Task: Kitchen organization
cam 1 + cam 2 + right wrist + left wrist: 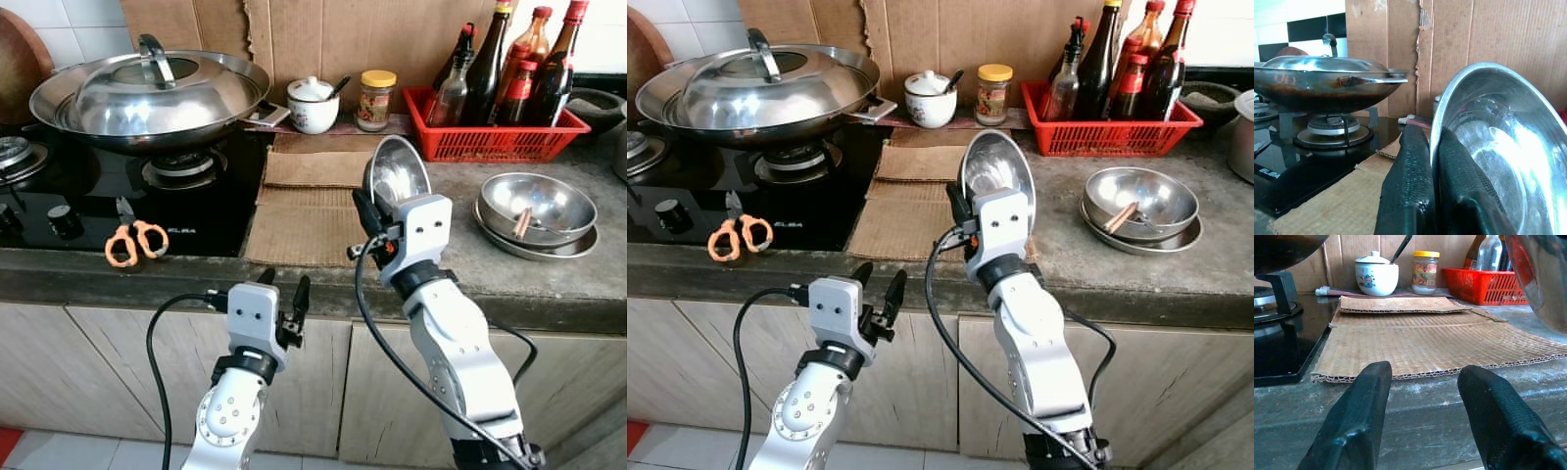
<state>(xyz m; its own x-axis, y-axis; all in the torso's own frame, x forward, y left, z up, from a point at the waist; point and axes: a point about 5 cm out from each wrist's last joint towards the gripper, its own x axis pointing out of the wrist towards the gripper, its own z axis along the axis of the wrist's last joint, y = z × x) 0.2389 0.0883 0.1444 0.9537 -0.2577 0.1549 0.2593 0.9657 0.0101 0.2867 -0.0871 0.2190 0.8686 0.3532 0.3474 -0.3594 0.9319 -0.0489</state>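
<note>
Pinching steel bowl rim, right tool, bowl on edge, hollow facing right

— How is the right arm standing?

— It is reaching up over the counter edge, forearm rising steeply, and the right gripper is pinching the rim of a steel bowl between its two black fingers, holding it on edge above the surface.

— And the left?

— It is sitting lower, in front of the cabinet — wrist bent upward, the left gripper pointing toward the counter with its fingers spread apart, gripping nothing.
</note>
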